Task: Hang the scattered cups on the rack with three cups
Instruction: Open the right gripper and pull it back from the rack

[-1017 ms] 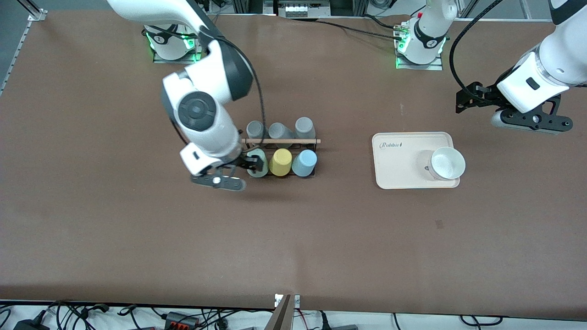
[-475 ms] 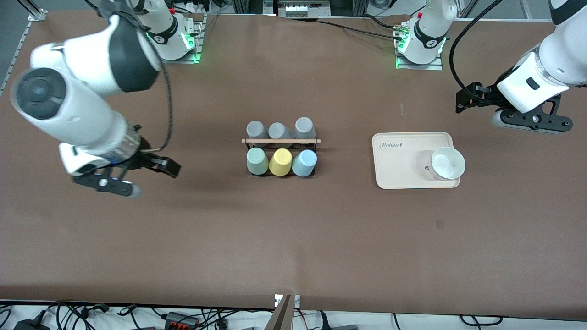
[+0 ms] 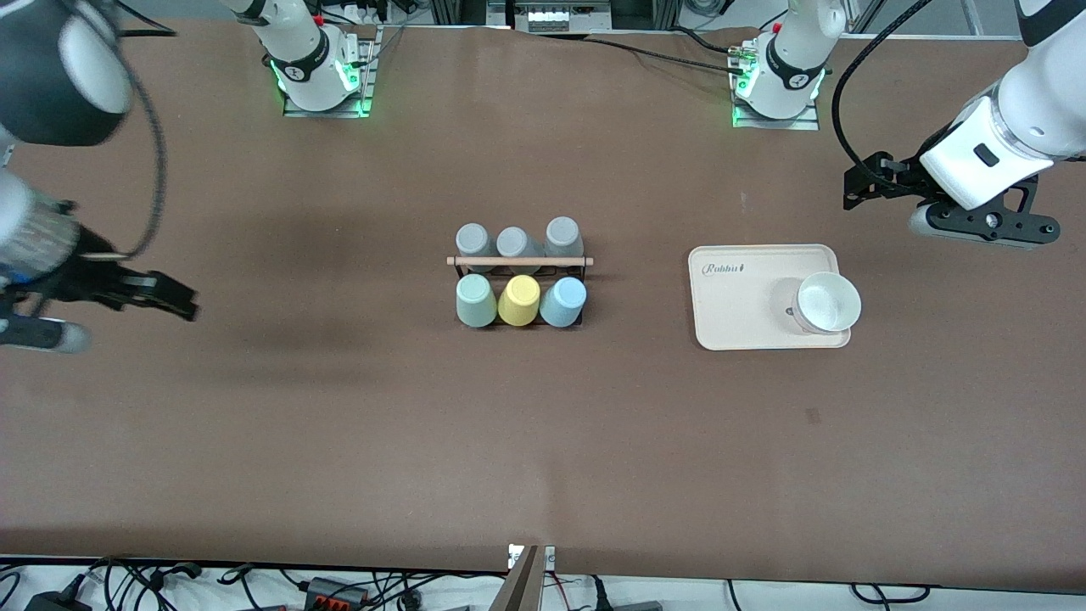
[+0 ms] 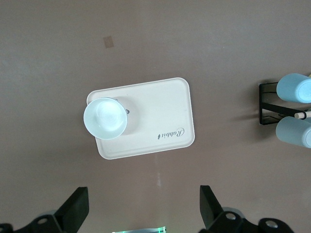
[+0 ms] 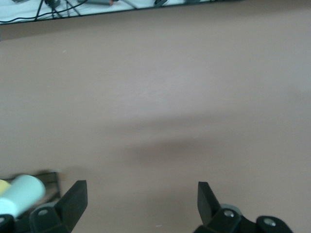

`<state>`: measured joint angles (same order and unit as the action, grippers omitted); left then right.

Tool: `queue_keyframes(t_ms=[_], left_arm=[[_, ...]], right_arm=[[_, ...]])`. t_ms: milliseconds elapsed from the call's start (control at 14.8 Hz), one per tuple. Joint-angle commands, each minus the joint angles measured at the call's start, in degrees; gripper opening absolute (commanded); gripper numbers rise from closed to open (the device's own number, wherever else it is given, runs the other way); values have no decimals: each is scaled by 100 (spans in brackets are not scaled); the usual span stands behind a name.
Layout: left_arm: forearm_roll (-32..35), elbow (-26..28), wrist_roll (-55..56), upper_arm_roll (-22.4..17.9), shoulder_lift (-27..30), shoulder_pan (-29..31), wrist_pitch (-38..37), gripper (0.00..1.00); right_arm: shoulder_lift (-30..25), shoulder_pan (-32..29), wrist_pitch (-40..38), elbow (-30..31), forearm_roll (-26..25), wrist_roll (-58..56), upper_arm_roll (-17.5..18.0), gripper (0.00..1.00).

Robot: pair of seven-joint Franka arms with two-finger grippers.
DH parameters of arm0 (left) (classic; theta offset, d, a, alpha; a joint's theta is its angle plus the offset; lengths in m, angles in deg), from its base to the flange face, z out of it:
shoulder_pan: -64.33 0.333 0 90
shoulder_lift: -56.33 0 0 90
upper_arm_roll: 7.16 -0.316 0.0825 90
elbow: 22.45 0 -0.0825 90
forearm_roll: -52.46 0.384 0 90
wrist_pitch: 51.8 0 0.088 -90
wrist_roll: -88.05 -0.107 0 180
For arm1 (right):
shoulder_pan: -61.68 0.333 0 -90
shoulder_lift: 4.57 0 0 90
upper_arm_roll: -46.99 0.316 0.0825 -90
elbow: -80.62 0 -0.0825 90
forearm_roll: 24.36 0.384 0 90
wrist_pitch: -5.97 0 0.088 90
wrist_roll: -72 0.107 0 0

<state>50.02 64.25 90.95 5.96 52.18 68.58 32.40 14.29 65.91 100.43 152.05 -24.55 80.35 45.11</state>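
Note:
The rack (image 3: 519,261), black wire with a wooden rod, stands mid-table. On its row nearer the front camera sit the mint green cup (image 3: 475,299), a yellow cup (image 3: 518,299) and the light blue cup (image 3: 563,301). My right gripper (image 3: 174,301) is open and empty over bare table toward the right arm's end, well apart from the rack. In the right wrist view the right gripper (image 5: 141,199) is open, with the mint green cup (image 5: 22,194) at the picture's edge. My left gripper (image 3: 851,193) waits open and empty; in the left wrist view it (image 4: 143,208) is above the tray, with the light blue cup (image 4: 294,87) showing.
Three grey cups (image 3: 515,243) fill the rack's row farther from the front camera. A cream tray (image 3: 738,297) with a white bowl (image 3: 827,301) lies toward the left arm's end. The tray (image 4: 160,111) and bowl (image 4: 105,118) also show in the left wrist view.
My right gripper was at the mint green cup on the rack; it has let go and swung away toward the right arm's end of the table. The left arm has not moved.

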Motion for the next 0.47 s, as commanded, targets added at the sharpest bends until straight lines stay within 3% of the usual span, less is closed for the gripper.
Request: queue_keyframes(t_ms=[0, 203, 407], left_arm=[[95, -118, -89, 14, -43, 5, -97, 100], [95, -118, -89, 14, -43, 5, -97, 100], [112, -118, -89, 6, -43, 31, 8, 100]], right_arm=[[-364, -509, -120, 240, -8, -666, 92, 100], [-444, -538, -428, 222, 19, -949, -162, 100], [-532, -494, -332, 388, 28, -984, -163, 100]])
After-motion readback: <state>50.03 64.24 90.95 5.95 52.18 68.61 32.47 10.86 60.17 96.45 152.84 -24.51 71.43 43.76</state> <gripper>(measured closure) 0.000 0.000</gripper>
